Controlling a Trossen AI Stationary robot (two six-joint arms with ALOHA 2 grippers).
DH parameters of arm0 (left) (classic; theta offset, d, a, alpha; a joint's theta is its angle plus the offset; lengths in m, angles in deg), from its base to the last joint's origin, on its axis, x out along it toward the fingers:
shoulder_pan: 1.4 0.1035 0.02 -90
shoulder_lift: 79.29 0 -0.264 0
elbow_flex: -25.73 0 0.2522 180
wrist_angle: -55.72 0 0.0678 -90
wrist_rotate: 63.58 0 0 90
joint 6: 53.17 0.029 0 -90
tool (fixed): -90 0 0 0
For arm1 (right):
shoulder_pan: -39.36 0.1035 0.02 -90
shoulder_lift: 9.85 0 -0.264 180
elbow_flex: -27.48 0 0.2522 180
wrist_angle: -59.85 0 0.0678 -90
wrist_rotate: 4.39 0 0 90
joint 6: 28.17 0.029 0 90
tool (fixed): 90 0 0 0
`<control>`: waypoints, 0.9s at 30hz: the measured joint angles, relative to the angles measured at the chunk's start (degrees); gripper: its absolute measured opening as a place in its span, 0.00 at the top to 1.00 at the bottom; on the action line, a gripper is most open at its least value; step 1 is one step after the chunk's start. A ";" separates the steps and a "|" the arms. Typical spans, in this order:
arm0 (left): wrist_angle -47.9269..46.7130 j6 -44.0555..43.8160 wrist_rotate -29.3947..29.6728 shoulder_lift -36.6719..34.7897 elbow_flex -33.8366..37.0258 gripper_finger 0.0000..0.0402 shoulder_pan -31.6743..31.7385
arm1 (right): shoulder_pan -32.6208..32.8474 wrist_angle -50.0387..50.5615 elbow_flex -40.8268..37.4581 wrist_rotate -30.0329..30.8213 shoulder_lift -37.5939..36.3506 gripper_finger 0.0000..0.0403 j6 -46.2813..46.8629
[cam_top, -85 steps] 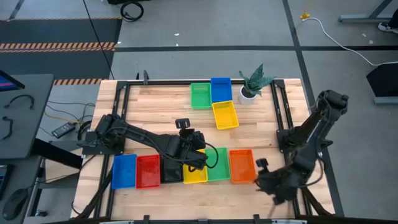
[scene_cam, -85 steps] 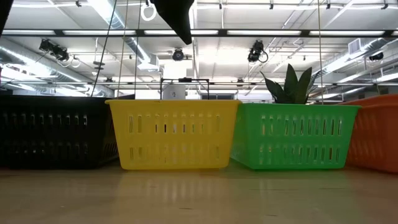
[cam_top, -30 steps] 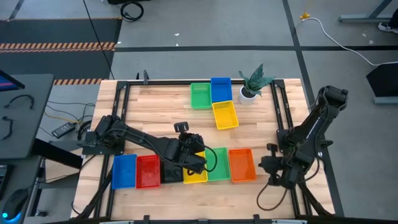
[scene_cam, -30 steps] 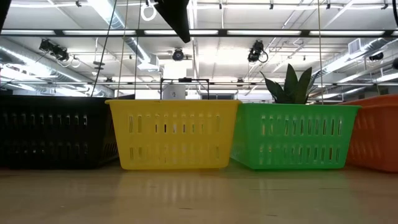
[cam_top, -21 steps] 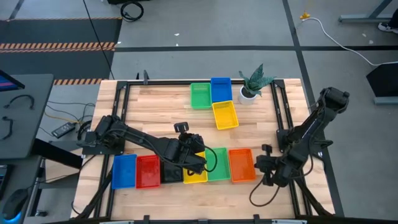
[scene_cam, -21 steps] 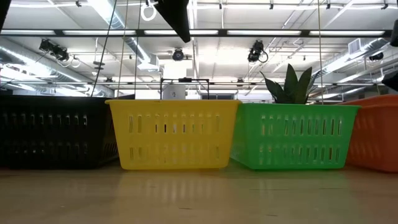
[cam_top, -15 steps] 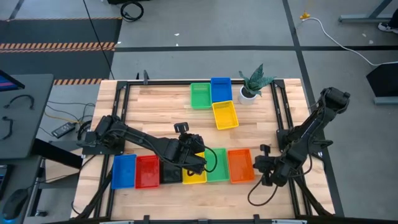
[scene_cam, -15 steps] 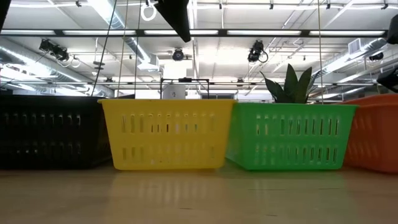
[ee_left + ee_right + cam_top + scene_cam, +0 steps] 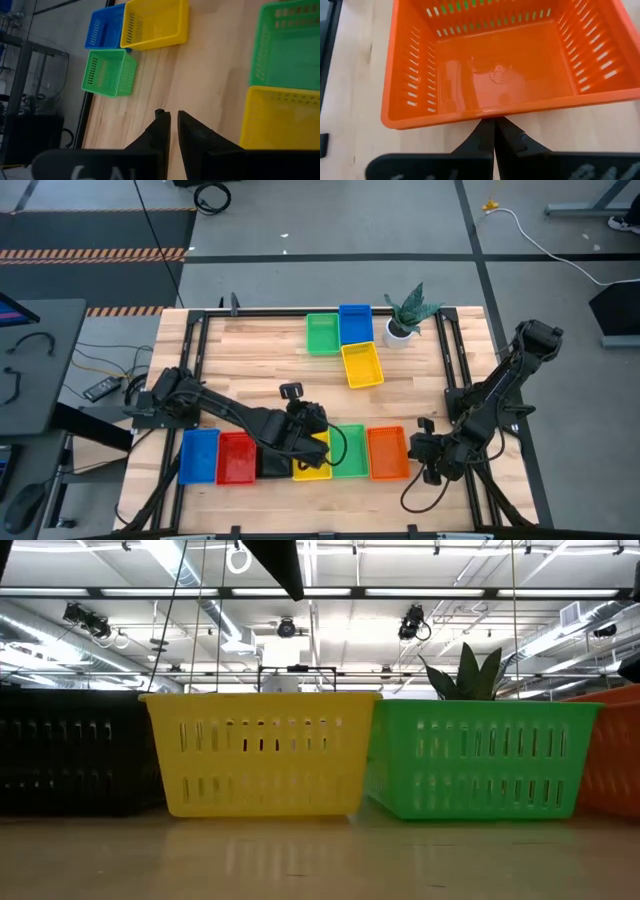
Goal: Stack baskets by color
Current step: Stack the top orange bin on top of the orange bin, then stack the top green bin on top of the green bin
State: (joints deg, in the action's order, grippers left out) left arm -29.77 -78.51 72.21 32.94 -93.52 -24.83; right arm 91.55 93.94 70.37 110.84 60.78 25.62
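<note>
The right gripper (image 9: pixel 493 125), jaws pressed together, touches the orange basket (image 9: pixel 495 60); pushing could jam it against the green basket (image 9: pixel 349 452). The left gripper (image 9: pixel 170 120), jaws narrow and empty, hangs well above the yellow basket (image 9: pixel 280 120), clear of it.

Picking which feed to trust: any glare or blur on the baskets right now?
Right wrist view: soft glare patches on the orange basket floor, edges sharp. Low view: yellow basket and green basket crisp, mirrored faintly in the shiny table. High view: even light, no glare.
</note>
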 joint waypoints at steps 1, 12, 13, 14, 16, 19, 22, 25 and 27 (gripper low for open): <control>0.00 0.00 0.01 0.00 0.00 0.90 -0.42 | -0.03 -0.17 0.00 -0.13 0.01 0.99 0.00; 0.20 -1.51 0.04 0.00 0.00 0.93 -3.23 | -0.03 -1.66 0.00 -1.89 0.02 0.99 0.05; 0.20 -1.53 0.02 0.00 0.00 0.93 -3.23 | -0.03 -1.67 0.00 -2.52 0.02 0.99 0.05; 0.20 -1.55 0.02 0.00 0.00 0.94 -3.23 | -0.03 -1.67 0.00 -3.02 -0.02 0.99 0.07; 0.20 -1.73 0.04 0.00 0.00 0.94 -3.21 | 0.06 -1.48 0.00 -3.69 -0.43 0.99 0.07; 0.17 -2.62 0.03 0.00 0.00 0.94 -3.20 | 0.68 0.06 0.00 -3.64 -2.53 0.99 0.15; 0.17 -2.73 0.04 0.00 0.00 0.94 -3.18 | 1.64 2.61 0.02 -3.70 -6.16 0.98 0.12; 0.17 -3.49 0.02 0.00 0.00 0.94 -3.21 | 2.84 5.66 0.02 -3.30 -10.55 0.97 0.09; 0.17 -4.34 0.03 0.00 -0.02 0.95 -3.18 | 3.65 7.14 0.02 -2.86 -13.34 0.97 -1.37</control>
State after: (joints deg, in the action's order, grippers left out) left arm -29.59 -82.85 72.24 32.94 -93.54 -28.01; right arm 95.19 101.08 70.39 107.98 47.44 24.25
